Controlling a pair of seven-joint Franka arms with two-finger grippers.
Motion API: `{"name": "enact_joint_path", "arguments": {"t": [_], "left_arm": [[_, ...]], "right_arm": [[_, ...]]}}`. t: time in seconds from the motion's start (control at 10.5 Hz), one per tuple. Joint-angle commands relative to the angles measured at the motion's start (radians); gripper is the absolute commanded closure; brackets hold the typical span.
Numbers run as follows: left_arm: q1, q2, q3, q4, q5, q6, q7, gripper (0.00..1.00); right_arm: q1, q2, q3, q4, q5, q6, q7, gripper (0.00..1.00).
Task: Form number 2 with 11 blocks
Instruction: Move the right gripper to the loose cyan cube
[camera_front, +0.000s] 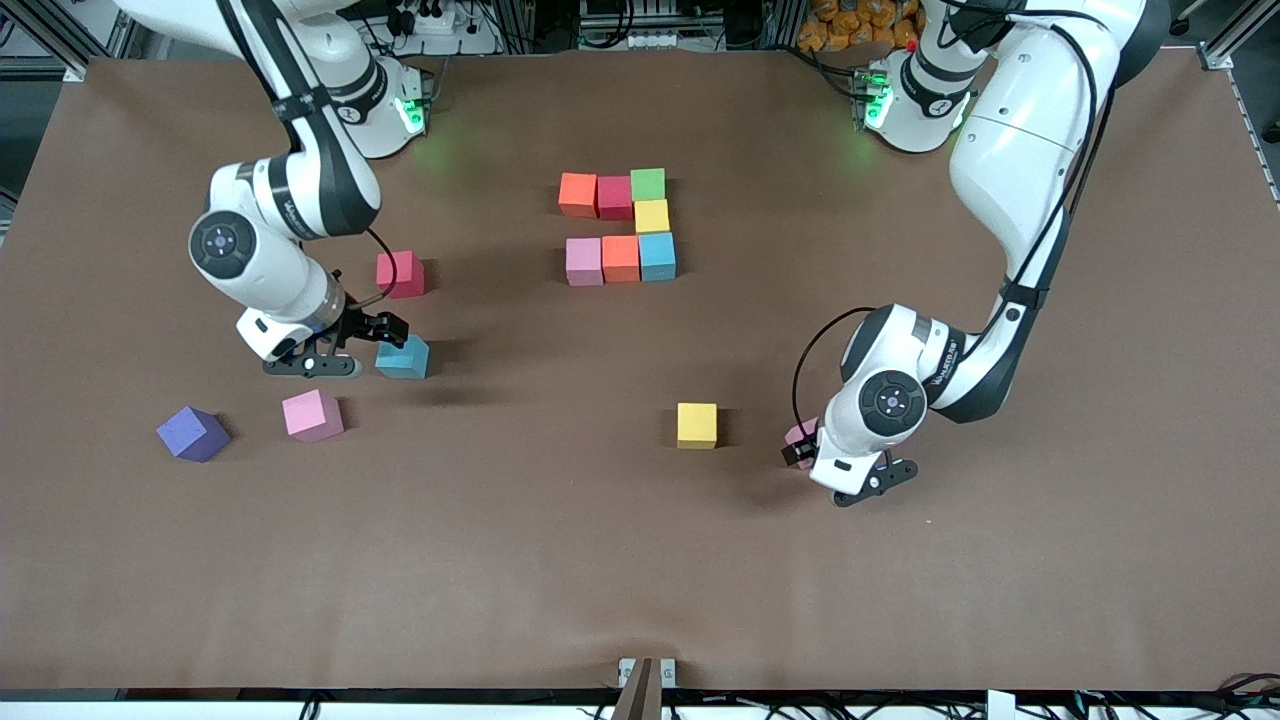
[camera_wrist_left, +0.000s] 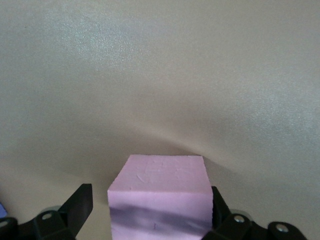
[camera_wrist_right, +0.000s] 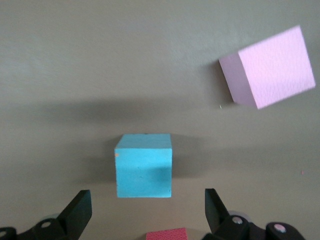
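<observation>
Seven touching blocks lie mid-table: orange, red, green, yellow, then pink, orange and light blue. My left gripper is low at a loose pink block. That pink block sits between its open fingers, with a gap on one side. My right gripper hangs open between a red block and a light blue block. Its jaws are empty, and the light blue block lies just ahead of them.
A loose yellow block lies beside the left gripper, toward the right arm's end. Another pink block and a purple cube lie nearer the front camera than the right gripper. Brown table all round.
</observation>
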Motion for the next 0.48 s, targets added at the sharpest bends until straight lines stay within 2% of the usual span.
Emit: {"name": "enact_joint_path", "arguments": {"t": [0.0, 0.38], "left_arm": [[0.0, 0.001, -0.002, 0.002, 0.026, 0.001, -0.016, 0.0], [0.0, 0.003, -0.004, 0.002, 0.045, 0.003, -0.018, 0.0]], "right_arm": [[-0.007, 0.042, 0.017, 0.011, 0.006, -0.003, 0.041, 0.0], [0.0, 0.079, 0.017, 0.011, 0.006, 0.004, 0.035, 0.0]]}}
